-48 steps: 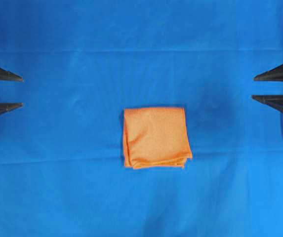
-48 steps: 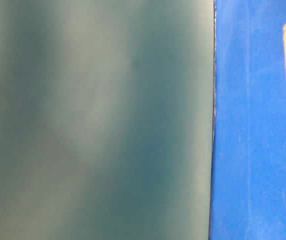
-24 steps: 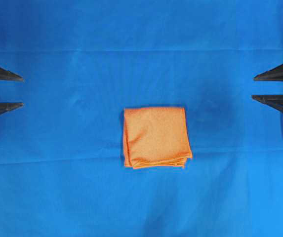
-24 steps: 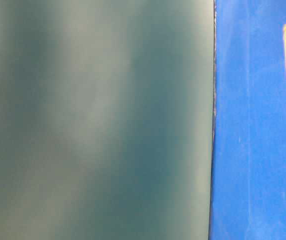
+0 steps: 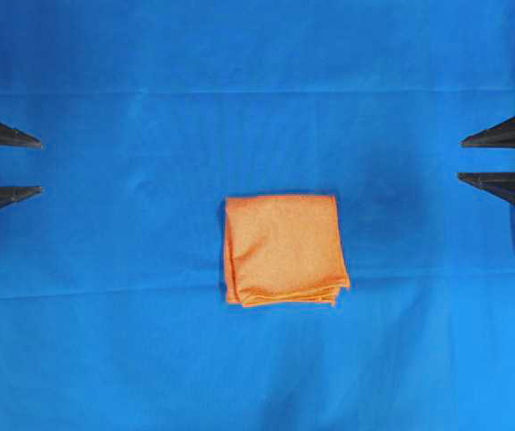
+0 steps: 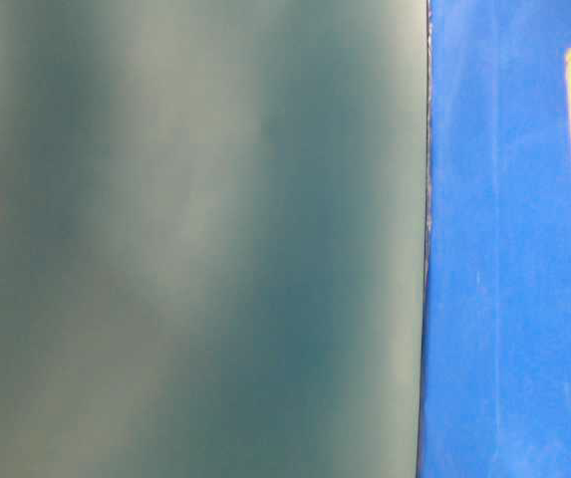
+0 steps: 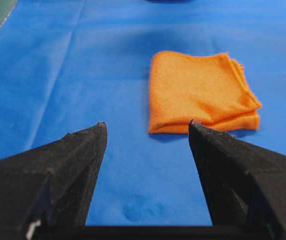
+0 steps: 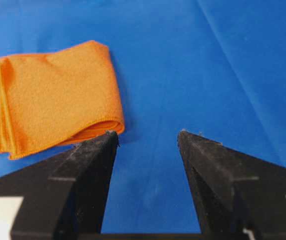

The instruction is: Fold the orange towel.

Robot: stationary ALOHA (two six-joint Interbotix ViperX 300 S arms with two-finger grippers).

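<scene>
Nothing has changed over the last second — the orange towel (image 5: 284,250) lies in the same spot, in the same shape, and both arms sit where they were. The towel rests flat near the middle of the blue-covered table (image 5: 149,359), already a compact, roughly square stack with several layered edges showing along its near side. That reads as the folding being done, or very nearly; the stillness suggests the arms are parked rather than preparing another fold.

The left end effector (image 5: 31,165) sits at the left edge with its jaws spread and nothing between them — the right end effector (image 5: 473,159) likewise at the right edge, jaws apart and empty. Both are well apart from the towel.

No brand, label or legible writing shows anywhere; the table-level view is mostly a blurred grey-green surface.
</scene>
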